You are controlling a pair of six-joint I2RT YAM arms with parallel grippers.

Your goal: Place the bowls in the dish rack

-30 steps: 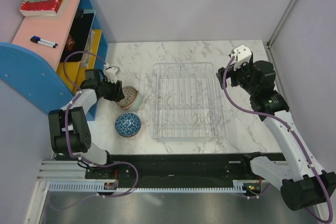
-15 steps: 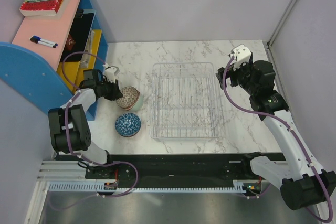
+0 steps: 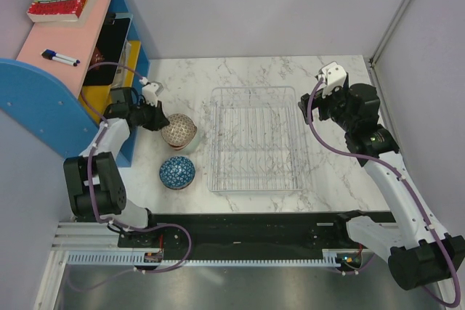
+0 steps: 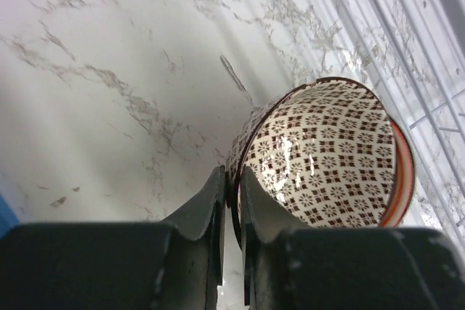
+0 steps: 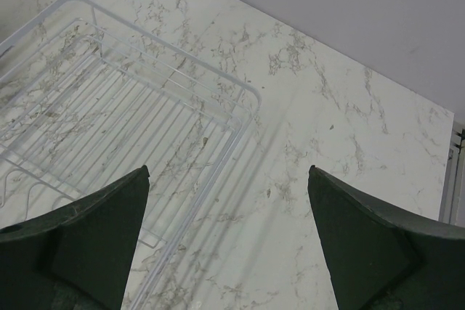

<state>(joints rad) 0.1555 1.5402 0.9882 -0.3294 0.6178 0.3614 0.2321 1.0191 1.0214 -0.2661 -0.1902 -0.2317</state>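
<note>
The left gripper [image 4: 231,179] is clenched on the rim of the tilted brown-patterned bowl [image 4: 327,157], just left of the dish rack [image 3: 256,136]. A blue bowl [image 3: 176,173] rests on the bench [image 3: 334,172] nearby. The right gripper [image 5: 227,172] hangs spread wide near the rack's far right corner.

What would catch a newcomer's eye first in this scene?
The left gripper pinches the rim of a tilted brown-patterned ceramic bowl, left of the silver wire dish rack in the centre, which holds no bowls. A blue patterned bowl sits upright close by, nearer the robot.
</note>
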